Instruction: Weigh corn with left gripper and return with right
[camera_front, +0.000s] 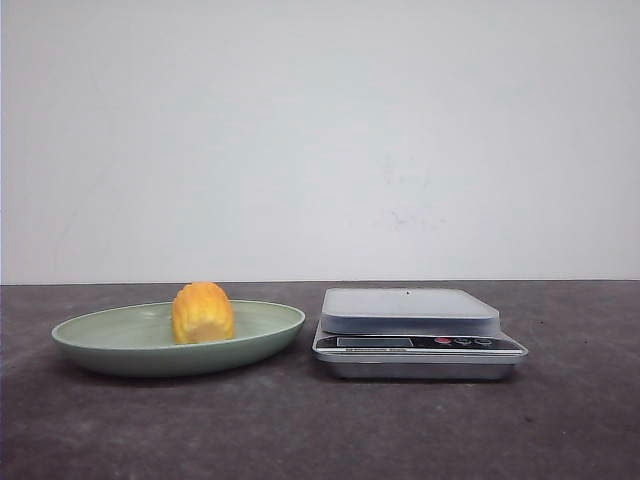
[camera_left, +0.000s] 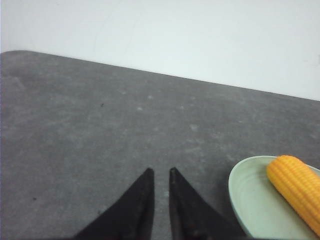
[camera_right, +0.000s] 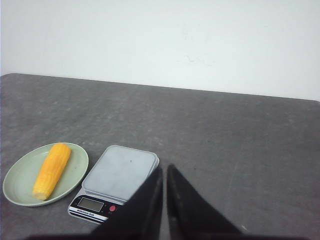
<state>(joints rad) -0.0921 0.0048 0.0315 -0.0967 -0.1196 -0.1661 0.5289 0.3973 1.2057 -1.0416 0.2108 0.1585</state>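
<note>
step: pre-grasp, nothing weighed yet | yellow-orange corn cob lying in shallow pale green plate on dark grey desk, beside silver digital scale | left end effector fingers nearly pressed together, holding nothing; right end effector likewise | next: left needing to spread, reach over the cob

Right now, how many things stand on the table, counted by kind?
Corn: 1
Green plate: 1
Kitchen scale: 1
Total: 3
</note>
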